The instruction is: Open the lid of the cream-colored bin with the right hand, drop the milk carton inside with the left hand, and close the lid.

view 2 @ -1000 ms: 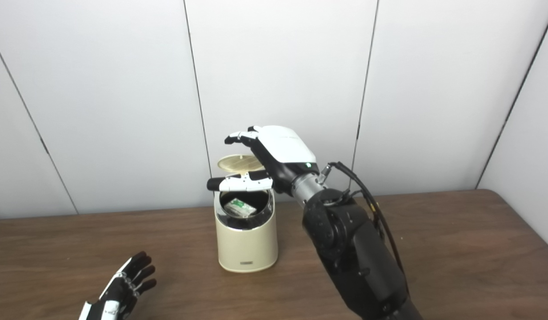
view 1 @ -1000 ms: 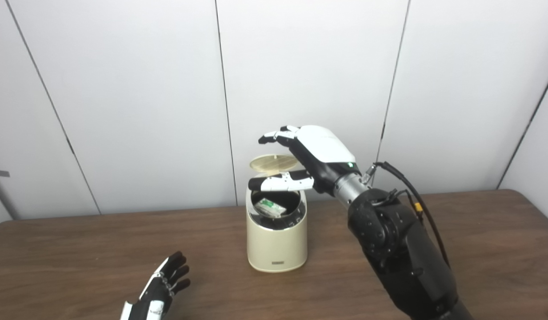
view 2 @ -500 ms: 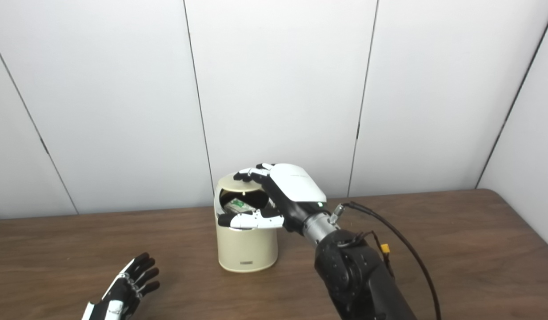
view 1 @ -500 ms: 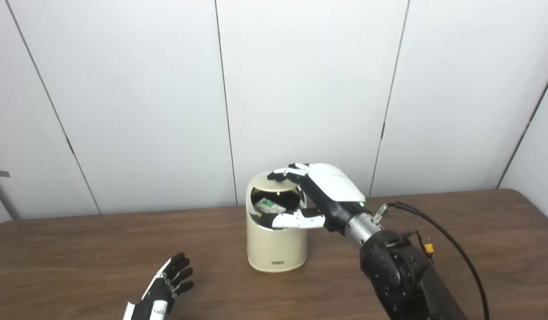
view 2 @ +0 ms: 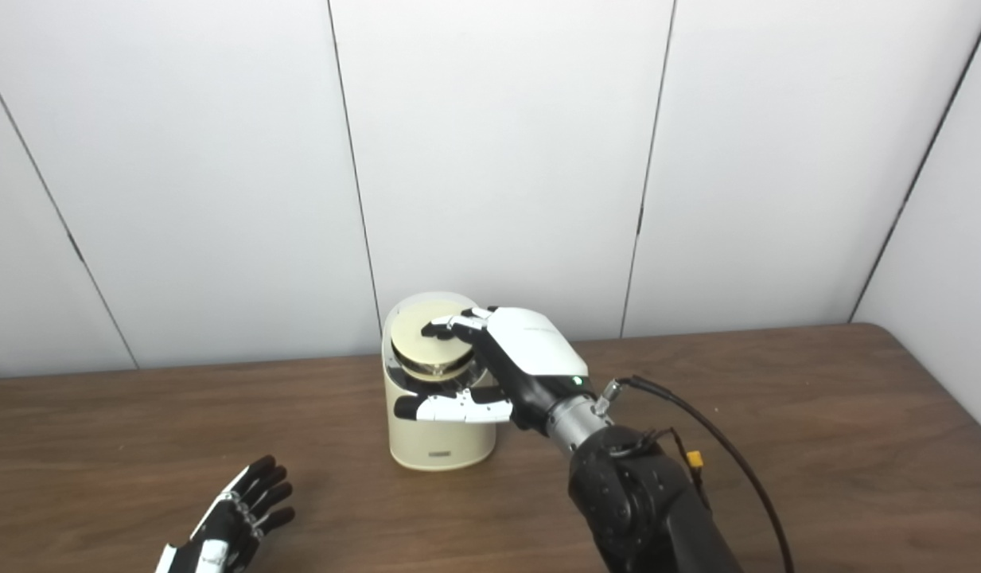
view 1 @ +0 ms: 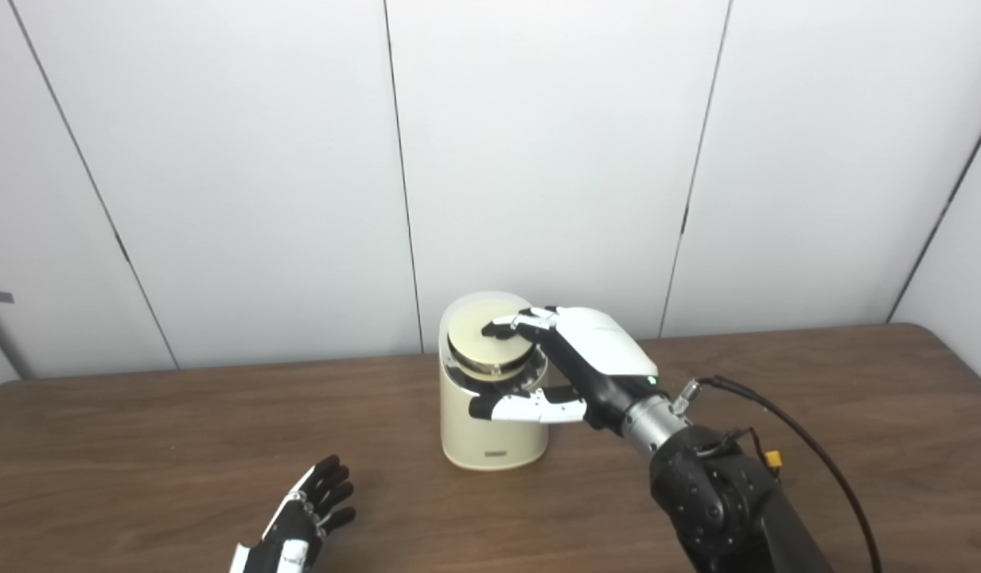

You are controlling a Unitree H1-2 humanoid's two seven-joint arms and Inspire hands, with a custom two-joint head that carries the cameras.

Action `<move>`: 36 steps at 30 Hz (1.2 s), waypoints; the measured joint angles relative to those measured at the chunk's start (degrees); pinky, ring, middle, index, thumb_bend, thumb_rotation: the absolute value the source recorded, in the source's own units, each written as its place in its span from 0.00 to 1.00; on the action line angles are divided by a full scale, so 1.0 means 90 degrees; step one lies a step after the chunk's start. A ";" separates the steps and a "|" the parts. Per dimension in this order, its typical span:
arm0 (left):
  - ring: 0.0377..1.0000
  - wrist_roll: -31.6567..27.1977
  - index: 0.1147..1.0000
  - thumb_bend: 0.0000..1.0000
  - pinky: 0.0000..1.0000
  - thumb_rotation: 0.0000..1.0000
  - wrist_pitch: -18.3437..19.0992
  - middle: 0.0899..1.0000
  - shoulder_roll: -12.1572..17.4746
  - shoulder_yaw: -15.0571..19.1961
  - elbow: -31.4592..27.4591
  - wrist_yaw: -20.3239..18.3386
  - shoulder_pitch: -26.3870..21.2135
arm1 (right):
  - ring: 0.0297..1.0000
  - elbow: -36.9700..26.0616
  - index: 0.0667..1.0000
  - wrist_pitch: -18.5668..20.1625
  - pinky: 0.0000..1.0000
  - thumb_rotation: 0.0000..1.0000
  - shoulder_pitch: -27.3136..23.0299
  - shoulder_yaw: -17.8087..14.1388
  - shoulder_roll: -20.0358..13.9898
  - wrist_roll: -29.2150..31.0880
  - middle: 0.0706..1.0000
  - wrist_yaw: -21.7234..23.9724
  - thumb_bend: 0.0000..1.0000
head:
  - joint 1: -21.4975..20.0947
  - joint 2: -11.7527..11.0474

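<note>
The cream-colored bin [view 1: 474, 434] stands on the table at centre. Its round lid [view 1: 478, 338] lies almost flat over the opening, with only a thin dark gap under it. My right hand [view 1: 585, 362] rests on the bin from the right: its fingers [view 1: 510, 326] press on the lid's top and its thumb [view 1: 522, 408] lies across the bin's front wall. It holds nothing and its fingers are apart. The milk carton is hidden under the lid. My left hand [view 2: 235, 513] lies low over the table at the front left, open and empty.
The brown wooden table [view 1: 140, 446] stretches left and right of the bin. A black cable [view 1: 808, 454] runs from my right wrist over the table. White wall panels stand close behind the bin.
My right hand came down and pushed the raised lid onto the bin, hiding the carton. The camera tilted slightly, shifting the whole scene. The left hand stayed put.
</note>
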 measured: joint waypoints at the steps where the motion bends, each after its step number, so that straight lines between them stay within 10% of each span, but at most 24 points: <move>1: 0.86 0.0000 0.91 0.66 0.81 0.92 0.0031 0.86 0.0006 0.0005 -0.0008 0.0000 0.0000 | 0.92 -0.0001 0.79 0.0036 0.99 0.87 0.0034 0.0031 -0.0014 -0.0012 0.80 0.0089 0.77 | 0.0000 0.0000; 13: 0.84 -0.0011 0.89 0.66 0.79 0.91 0.0214 0.85 0.0016 0.0021 -0.0133 -0.0019 -0.0018 | 0.93 0.0047 0.80 -0.0771 1.00 0.78 -0.0044 0.1119 -0.0768 -0.1751 0.83 0.0128 0.78 | -0.0058 0.0049; 36: 0.84 0.0006 0.88 0.68 0.79 0.90 0.0236 0.84 0.0053 0.0033 -0.0103 -0.0028 -0.0073 | 0.93 0.0781 0.80 -0.0909 0.96 0.81 -0.0177 0.0936 -0.0341 -0.1621 0.83 -0.0288 0.79 | -0.0059 0.0020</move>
